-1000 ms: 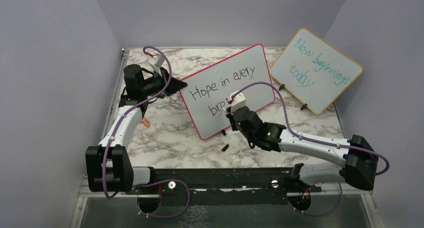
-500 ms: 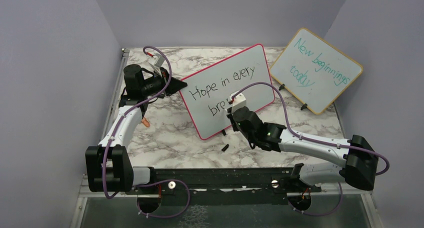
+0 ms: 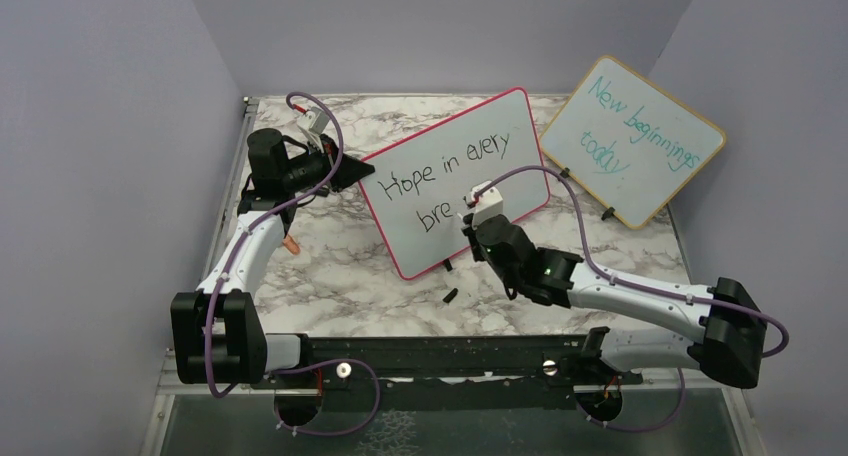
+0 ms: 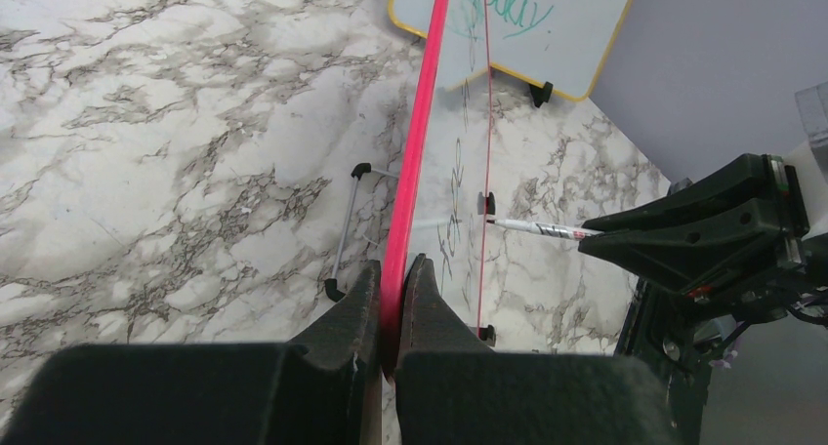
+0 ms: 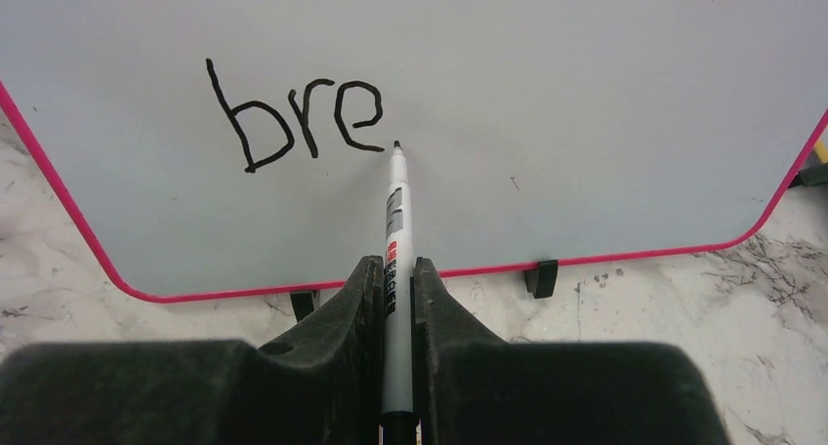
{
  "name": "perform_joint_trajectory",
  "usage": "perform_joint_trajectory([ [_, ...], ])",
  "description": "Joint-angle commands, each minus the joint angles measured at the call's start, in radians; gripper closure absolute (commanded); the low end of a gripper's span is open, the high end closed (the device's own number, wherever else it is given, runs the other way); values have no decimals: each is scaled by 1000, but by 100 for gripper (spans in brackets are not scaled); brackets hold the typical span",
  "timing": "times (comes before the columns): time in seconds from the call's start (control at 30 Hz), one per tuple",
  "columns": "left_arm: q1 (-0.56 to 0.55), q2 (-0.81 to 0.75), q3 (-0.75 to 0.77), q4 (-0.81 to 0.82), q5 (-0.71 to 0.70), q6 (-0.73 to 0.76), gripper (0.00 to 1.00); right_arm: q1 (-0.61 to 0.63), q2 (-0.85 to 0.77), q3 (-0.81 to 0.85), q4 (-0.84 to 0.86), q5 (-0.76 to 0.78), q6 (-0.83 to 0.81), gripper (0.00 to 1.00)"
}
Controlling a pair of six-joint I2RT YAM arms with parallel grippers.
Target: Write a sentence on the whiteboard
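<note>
Round-cornered glossy whiteboard (image 3: pixel 455 181) with thin pink frame (image 4: pixel 415 152) stands on the veined marble counter (image 3: pixel 340 266), toward its rear edge. The left end effector (image 4: pixel 394 267) pinches the frame; the right end effector (image 5: pixel 395 264) pinches a slim white marker (image 5: pixel 394 206). The right wrist view shows its tip just beside the final "e" of the sentence (image 5: pixel 293 118)

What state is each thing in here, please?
whiteboard: standing, one edge clamped.
sentence: unfinished, reads "Hope in every bre".
marker: uncapped, tip at the whiteboard after "bre".
left gripper: shut on the whiteboard.
right gripper: shut on the marker.
second board: standing, teal writing on it.
</note>
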Motion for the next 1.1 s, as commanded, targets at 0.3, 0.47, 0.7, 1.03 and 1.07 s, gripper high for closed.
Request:
perform_joint_trajectory([
  [0.3,-6,52,-36,-111,-146,140,100,-55,-50,-20,111,-17,-38,99],
  [0.47,-6,52,-36,-110,-146,141,100,-62,-26,-15,131,-30,-43,99],
  [0.7,-6,53,-35,-112,-146,142,100,-72,6,-6,138,-32,-41,99],
  [1.03,-6,54,-35,-113,-144,142,100,-82,23,-3,157,-47,-44,99],
  [1.07,-6,53,-33,-112,-144,142,100,-82,23,-3,159,-50,-45,99],
])
